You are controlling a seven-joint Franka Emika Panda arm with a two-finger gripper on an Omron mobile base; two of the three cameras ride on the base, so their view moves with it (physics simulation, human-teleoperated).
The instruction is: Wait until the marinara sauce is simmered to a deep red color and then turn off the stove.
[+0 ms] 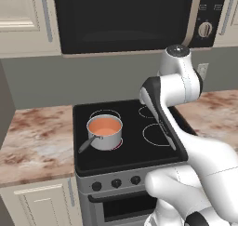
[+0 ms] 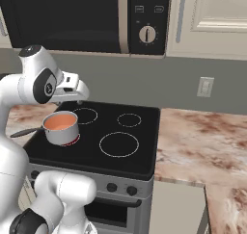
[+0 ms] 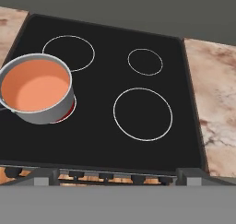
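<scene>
The gripper (image 2: 79, 94) hangs above the stove (image 2: 140, 146), over its front edge, jaws spread wide with nothing between them. Below and to the left of it, the saucepan (image 2: 61, 128) sits on the stove's front left burner, where a red glow shows under its base. The marinara sauce (image 3: 34, 85) inside is pale orange-pink. The stove's knobs (image 1: 116, 183) line its front panel, under the saucepan

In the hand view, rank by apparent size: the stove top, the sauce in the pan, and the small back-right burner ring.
1. Stove top, by far the largest.
2. Sauce.
3. Small back-right burner ring, though it lies farther from the camera, which shrinks it somewhat.
</scene>
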